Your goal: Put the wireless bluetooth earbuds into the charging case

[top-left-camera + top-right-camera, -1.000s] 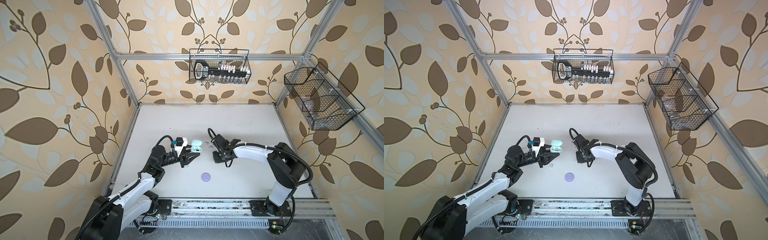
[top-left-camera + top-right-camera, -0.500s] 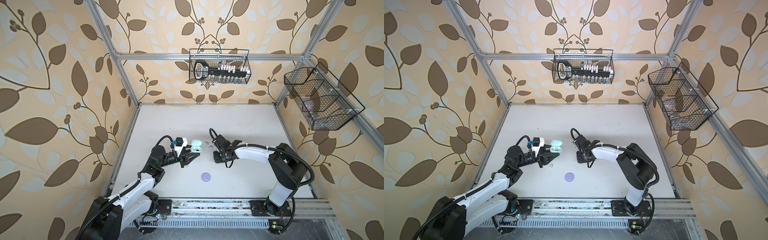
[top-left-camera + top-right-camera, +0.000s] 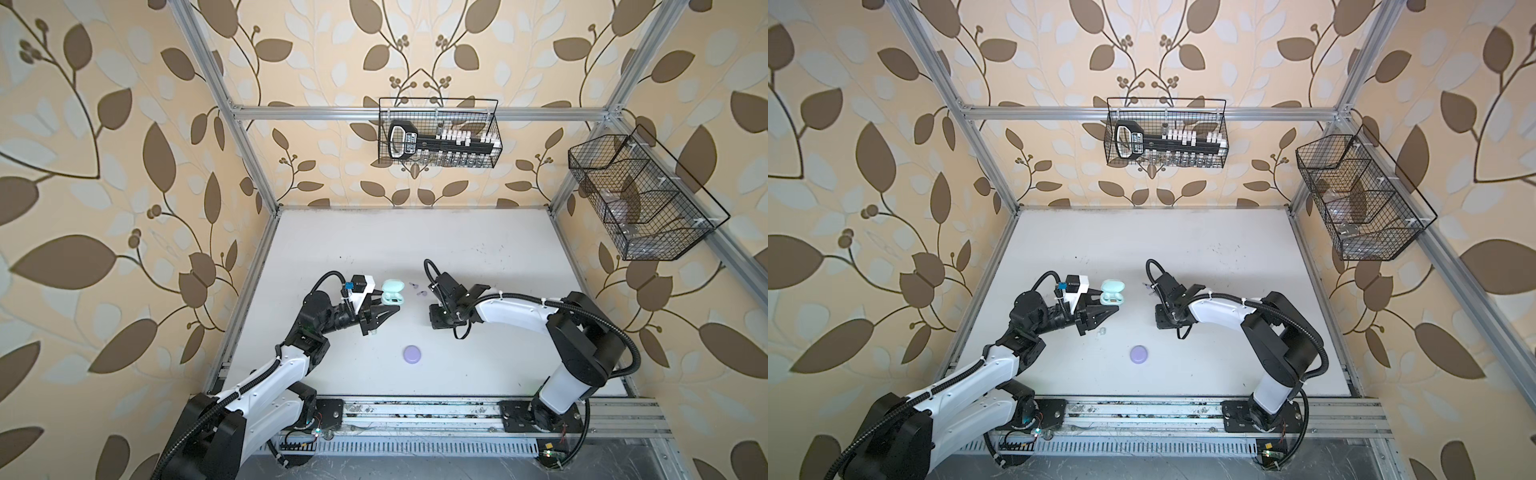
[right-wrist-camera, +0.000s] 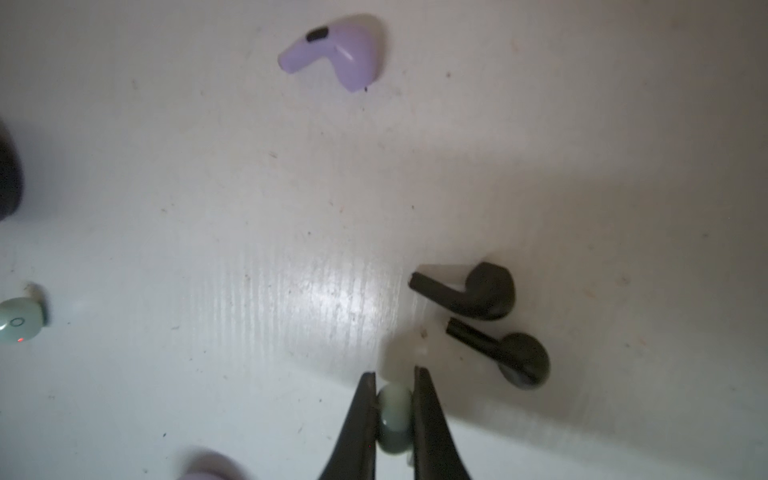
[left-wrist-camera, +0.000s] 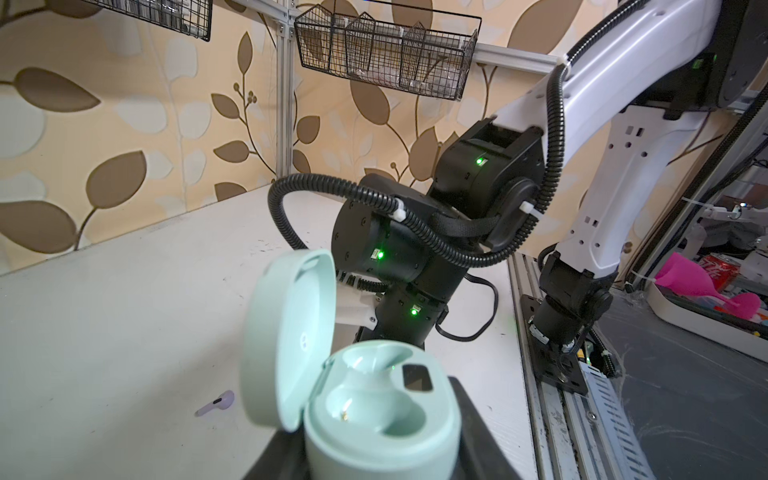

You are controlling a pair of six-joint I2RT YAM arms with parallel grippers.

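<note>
The fingers of our right gripper are clenched on a pale mint earbud, pinching its rounded body from both sides, low over the table. We cannot tell whether it has lifted clear. We judge it feather-light, hard and glossy, so it could squirt out of a flat pinch. A hold across the bulb, as here, seems right, leaving the stem free to lead into a well. Just beside it lie two black earbuds, close together. A lilac earbud and the second mint earbud lie well apart from it. Our left gripper grasps the mint charging case, its lid swung open and both wells empty. A round lilac case sits shut nearer the rail.
</note>
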